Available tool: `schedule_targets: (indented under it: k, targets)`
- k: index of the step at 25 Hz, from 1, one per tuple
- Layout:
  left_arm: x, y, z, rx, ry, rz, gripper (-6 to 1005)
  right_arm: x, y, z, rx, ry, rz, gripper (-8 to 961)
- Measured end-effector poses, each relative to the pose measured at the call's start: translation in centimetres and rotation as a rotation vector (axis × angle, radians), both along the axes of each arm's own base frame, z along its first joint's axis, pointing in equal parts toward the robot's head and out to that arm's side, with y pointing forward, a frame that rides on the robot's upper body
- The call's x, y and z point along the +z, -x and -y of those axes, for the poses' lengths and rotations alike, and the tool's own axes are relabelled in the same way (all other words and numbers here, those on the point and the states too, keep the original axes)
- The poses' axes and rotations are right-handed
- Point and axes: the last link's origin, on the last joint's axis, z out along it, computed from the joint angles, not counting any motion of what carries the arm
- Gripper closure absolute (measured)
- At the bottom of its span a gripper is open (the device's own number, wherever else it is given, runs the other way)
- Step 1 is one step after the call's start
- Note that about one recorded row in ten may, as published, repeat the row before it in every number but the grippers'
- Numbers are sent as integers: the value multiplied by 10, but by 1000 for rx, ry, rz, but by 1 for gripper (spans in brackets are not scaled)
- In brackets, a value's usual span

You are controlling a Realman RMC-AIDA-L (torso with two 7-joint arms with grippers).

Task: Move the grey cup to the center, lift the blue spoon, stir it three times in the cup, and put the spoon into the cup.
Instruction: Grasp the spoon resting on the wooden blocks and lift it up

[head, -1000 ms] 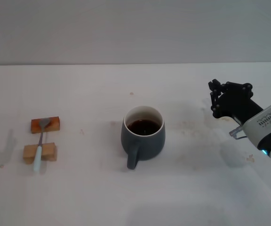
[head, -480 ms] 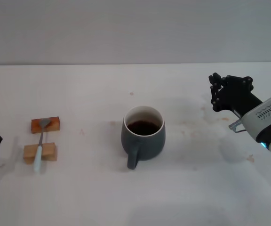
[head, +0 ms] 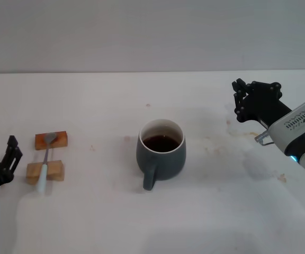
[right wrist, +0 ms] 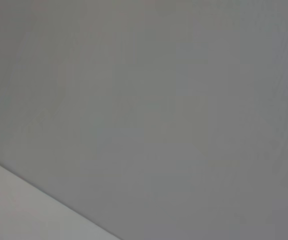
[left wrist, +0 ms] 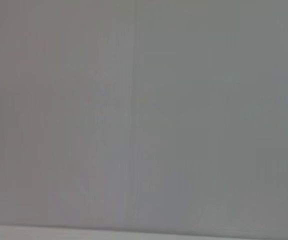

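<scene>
The grey cup point(head: 161, 152) stands upright in the middle of the table, handle toward me, with dark liquid inside. The blue spoon point(head: 45, 168) lies across two small wooden blocks at the left, its metal bowl on the far orange block point(head: 51, 140) and its pale handle over the near tan block point(head: 45, 171). My left gripper point(head: 8, 154) is at the left edge, just left of the blocks, holding nothing. My right gripper point(head: 238, 99) is closed and empty, hovering to the right of and beyond the cup. Both wrist views show mostly the grey wall.
The white table point(head: 89, 217) has faint brownish stains point(head: 232, 135) to the right of the cup. A grey wall point(head: 152, 32) runs along the far edge. The two wooden blocks are the only other objects.
My left gripper has come in from the left edge toward the blocks and spoon. My right gripper has drawn slightly up and away from the cup. The cup and spoon have not moved.
</scene>
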Motion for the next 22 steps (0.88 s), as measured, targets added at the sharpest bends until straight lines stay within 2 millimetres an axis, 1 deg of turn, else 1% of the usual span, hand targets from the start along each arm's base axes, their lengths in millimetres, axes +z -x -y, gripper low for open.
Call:
schedule_targets:
  k: [6, 9, 14, 17, 18, 19, 22]
  targets:
    - [-2, -7, -1, 77, 11, -8, 265, 0, 1, -1, -3, 3, -1, 904]
    - [-5, -10, 6, 129, 13, -8, 266, -1, 1, -2, -5, 6, 1, 904]
    - [-7, -10, 19, 203, 2, 14, 267, -2, 4, -4, 2, 9, 2, 904]
    - [-6, -17, 27, 214, -7, 14, 268, -3, 8, -5, 9, 16, 5, 904]
    - [-6, -17, 27, 214, -7, 14, 268, -4, 9, -6, 11, 18, 7, 904]
    - [-6, -24, 33, 217, -12, 12, 268, -4, 10, -6, 13, 19, 7, 904]
    - [-7, -27, 37, 224, -12, 25, 269, -4, 12, -8, 21, 22, 9, 904]
